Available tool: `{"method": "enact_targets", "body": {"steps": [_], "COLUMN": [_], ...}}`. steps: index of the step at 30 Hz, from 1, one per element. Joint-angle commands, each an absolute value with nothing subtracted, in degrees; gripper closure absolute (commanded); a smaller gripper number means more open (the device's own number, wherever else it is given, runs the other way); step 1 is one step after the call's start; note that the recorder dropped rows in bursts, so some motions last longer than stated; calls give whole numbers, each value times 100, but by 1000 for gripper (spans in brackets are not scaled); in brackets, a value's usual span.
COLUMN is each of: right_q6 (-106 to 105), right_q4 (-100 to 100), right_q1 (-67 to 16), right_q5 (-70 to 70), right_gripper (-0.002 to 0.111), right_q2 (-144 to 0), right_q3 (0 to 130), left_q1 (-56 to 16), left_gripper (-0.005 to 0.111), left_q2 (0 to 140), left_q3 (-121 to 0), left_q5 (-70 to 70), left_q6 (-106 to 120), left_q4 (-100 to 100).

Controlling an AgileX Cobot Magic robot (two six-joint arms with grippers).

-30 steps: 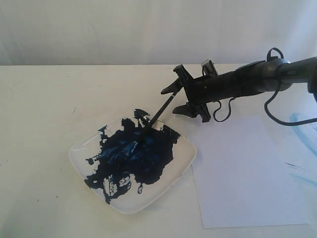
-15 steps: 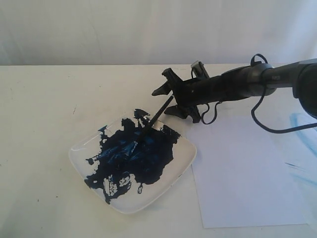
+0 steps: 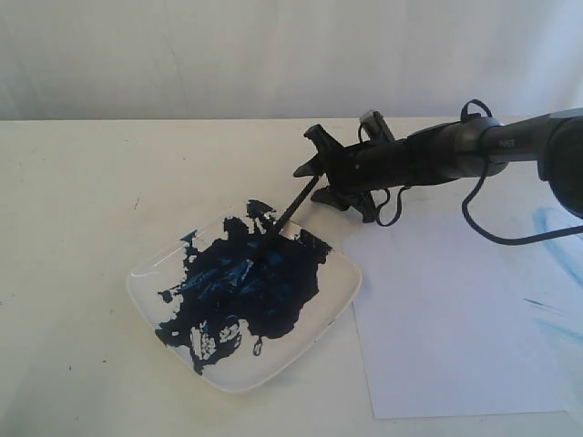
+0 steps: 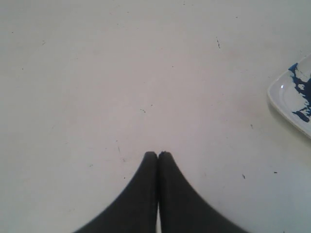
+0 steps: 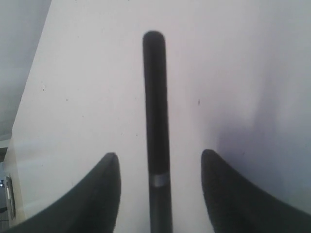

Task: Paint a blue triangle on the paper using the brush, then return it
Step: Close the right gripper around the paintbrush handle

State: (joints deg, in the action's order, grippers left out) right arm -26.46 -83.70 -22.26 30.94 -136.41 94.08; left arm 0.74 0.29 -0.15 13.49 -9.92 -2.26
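Note:
The black brush (image 3: 291,208) leans with its tip in the dark-blue paint on the white square plate (image 3: 146,275). Its handle end lies between the spread fingers of my right gripper (image 3: 317,182), which is open and not touching it. The right wrist view shows the handle (image 5: 155,97) running up the gap of that gripper (image 5: 160,154), with bare space on both sides. The white paper (image 3: 455,319) lies right of the plate, and no blue triangle shows on it. My left gripper (image 4: 158,154) is shut on nothing over bare table and is out of the exterior view.
Faint light-blue smears (image 3: 556,228) mark the surface beyond the paper's right edge. One corner of the plate (image 4: 286,97) shows in the left wrist view. A pale wall runs behind the table's back edge.
My right gripper slid left along the brush handle, then eased back slightly and turned a little. The brush kept leaning in the plate. The jaws stayed open throughout.

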Motion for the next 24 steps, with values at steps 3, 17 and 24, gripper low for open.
{"method": "enact_targets", "body": {"steps": [3,17,24], "right_q6": [-2725,-2725,-2725], "right_q4": [-8412,-8412,-8412], "right_q1": [-2221,-2221,-2221], "right_q5": [3075,3161,3182], "right_gripper": [61,61,61], "right_q2": [-13621,-13621,-13621], "right_q3": [9416,9416,9416], "left_q1": [51,51,51], "left_gripper": [107,107,107], "left_q2": [0,0,0], "left_q3": [0,0,0], "left_q5": [1332,1332,1332], "left_q6": [-1034,-1034,-1034], "left_q4": [-200,-200,-200]}}
